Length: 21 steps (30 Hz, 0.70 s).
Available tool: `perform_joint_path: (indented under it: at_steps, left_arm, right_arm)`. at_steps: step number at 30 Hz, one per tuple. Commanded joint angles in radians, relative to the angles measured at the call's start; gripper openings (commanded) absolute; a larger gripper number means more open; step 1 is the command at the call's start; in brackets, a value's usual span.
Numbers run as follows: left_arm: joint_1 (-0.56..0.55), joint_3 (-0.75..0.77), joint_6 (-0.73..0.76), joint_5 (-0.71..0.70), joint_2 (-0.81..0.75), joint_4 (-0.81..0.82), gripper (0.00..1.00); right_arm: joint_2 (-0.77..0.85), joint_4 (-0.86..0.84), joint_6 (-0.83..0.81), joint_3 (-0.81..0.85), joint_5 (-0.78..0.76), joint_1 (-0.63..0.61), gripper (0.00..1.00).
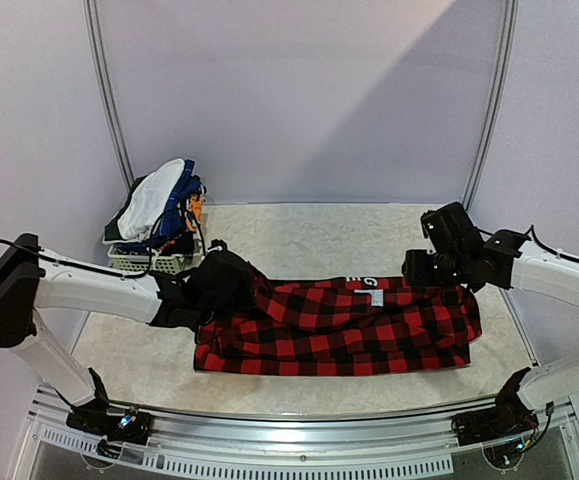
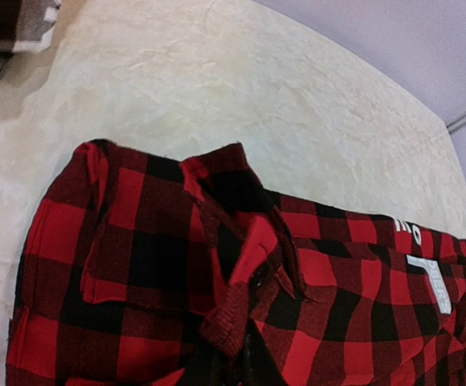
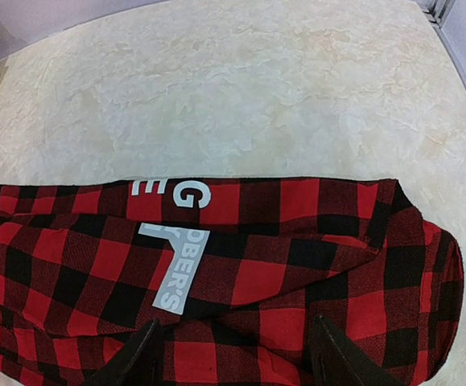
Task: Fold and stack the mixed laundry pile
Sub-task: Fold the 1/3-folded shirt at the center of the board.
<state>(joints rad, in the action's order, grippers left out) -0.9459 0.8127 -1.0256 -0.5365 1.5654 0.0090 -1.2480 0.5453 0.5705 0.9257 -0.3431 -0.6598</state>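
Overhead, the red-and-black plaid shirt (image 1: 339, 330) lies stretched across the table (image 1: 309, 240) between the left gripper (image 1: 221, 290) and right gripper (image 1: 434, 272), other garments (image 1: 154, 200) heaped in the white basket (image 1: 149, 263) behind; the left wrist shows a bunched fold pinched tight, the right wrist its fingers (image 3: 136, 362) spread apart above the lettered end.

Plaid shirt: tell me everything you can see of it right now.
The plaid shirt is soft red-and-black checked cloth with white block letters and a grey label. It lies folded into a long flat band across the table. Its left end is bunched under the left fingers, apparently pinched; the open right fingers straddle its right part.
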Motion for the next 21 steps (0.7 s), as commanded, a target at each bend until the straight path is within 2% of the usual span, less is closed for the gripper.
perform_joint_path:
  at_steps: [1,2,5,6,8,11,13,17,21]
  left_arm:
    - [0.007,-0.043,-0.042,-0.032,-0.035,-0.079,0.19]
    - [0.007,-0.049,-0.039,-0.031,-0.037,-0.088,0.26]
    - [0.005,-0.091,-0.059,-0.061,-0.074,-0.124,0.7]
    - [0.001,-0.11,-0.068,-0.083,-0.097,-0.129,0.81]
    - [-0.009,-0.14,-0.068,-0.13,-0.157,-0.149,0.9]
    - [-0.031,-0.132,0.006,-0.199,-0.223,-0.191,0.89]
    - [-0.041,-0.105,0.133,-0.203,-0.234,-0.173,0.84]
    - [-0.04,-0.012,0.427,-0.047,-0.164,-0.102,0.8]
    - [-0.038,0.165,0.571,0.097,-0.011,-0.184,0.78]
  right_arm:
    - [-0.02,-0.024,-0.008,-0.018,0.017,0.004,0.63]
    - [-0.022,-0.024,-0.009,-0.018,0.02,0.005,0.63]
    - [-0.027,-0.022,-0.01,-0.019,0.03,0.004,0.63]
    - [-0.028,-0.022,-0.01,-0.019,0.036,0.004,0.62]
    - [-0.028,-0.025,-0.011,-0.021,0.054,0.004,0.62]
    - [-0.025,-0.054,-0.027,-0.03,0.119,0.004,0.62]
    - [-0.021,-0.092,-0.036,-0.042,0.189,0.005,0.62]
    - [-0.033,-0.178,-0.039,-0.082,0.326,0.005,0.6]
    - [-0.079,-0.256,-0.016,-0.126,0.401,0.004,0.58]
